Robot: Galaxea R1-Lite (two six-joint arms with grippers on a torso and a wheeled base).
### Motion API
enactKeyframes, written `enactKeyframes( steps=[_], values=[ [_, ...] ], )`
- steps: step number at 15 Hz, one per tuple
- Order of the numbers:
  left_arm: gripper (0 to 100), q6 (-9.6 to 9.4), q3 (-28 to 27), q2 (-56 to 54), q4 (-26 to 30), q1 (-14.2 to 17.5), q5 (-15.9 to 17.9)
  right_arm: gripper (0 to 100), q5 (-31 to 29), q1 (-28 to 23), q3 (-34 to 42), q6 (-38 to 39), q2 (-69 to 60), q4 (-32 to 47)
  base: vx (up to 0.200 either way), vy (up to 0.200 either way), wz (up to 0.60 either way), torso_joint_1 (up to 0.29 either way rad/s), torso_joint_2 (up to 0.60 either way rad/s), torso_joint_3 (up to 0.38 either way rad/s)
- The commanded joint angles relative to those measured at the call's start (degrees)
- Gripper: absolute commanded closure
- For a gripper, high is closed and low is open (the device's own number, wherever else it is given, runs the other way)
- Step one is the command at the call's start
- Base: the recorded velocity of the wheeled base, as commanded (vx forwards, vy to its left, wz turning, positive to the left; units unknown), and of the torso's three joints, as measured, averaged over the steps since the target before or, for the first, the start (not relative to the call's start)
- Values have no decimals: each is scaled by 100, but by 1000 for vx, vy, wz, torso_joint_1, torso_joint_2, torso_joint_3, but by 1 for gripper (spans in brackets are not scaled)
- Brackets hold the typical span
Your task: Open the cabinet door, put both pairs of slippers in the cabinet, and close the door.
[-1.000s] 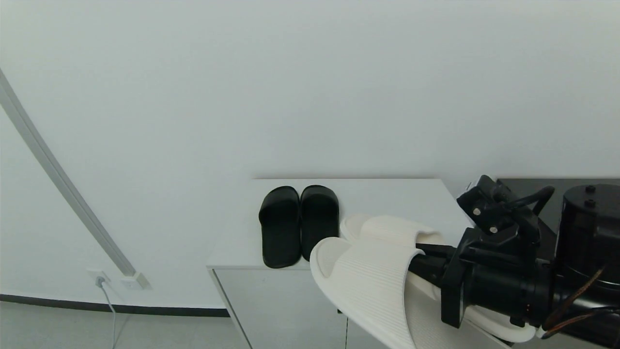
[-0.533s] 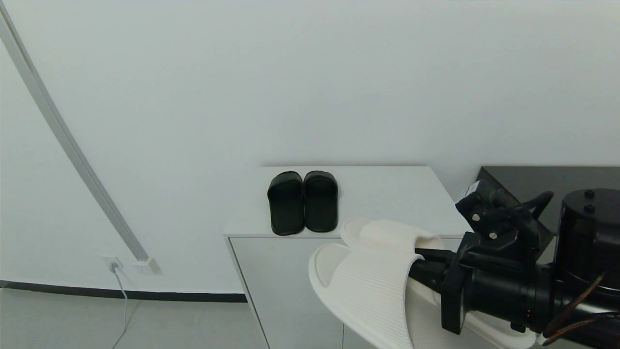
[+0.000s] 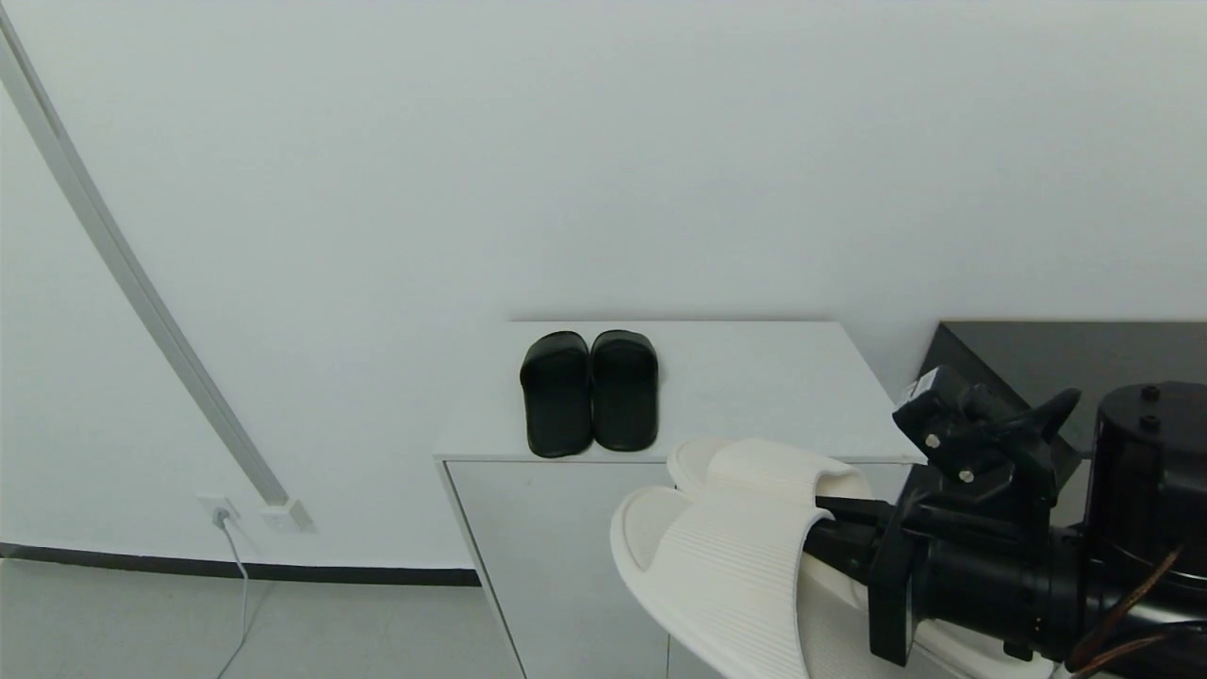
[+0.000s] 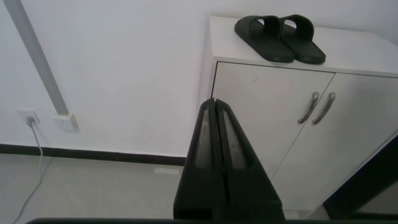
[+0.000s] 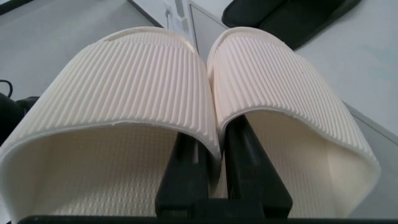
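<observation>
While cabinet doors [image 4: 267, 115] stand closed, we hold white slippers [image 3: 735, 556] as one, right gripper [image 5: 214, 163] pinching adjoining straps | left gripper [image 4: 215, 124] together, empty, free for handles [image 4: 317, 107] | black slippers [image 3: 591, 391] atop.

cabinet doors [image 4: 277, 102] shut (handles [image 4: 309, 107] exposed), front unobstructed

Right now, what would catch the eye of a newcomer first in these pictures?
The pair of white slippers stands out first, held in the air in front of the cabinet by the right tool, with one finger under each strap. Next comes the pair of black slippers, side by side on the cabinet top, towards its left side. The cabinet doors are shut.
</observation>
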State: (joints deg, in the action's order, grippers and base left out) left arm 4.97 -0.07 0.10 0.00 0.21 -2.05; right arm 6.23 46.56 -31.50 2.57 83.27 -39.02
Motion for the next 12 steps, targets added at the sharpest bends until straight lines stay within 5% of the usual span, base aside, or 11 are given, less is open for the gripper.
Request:
enactKeyframes(
  steps=[1,8,12],
  values=[
    [100,4,-1,-1,-9,-3,-6,100,1,47,4,-2,-48,0,0,0,0,0,0,0],
    [100,4,7,-1,0,-3,-6,100,10,91,109,-2,-83,-9,0,0,0,0,0,0],
    [100,4,7,-1,0,-3,-6,100,10,99,118,-2,-83,-9,0,0,0,-139,321,171]
  ],
)
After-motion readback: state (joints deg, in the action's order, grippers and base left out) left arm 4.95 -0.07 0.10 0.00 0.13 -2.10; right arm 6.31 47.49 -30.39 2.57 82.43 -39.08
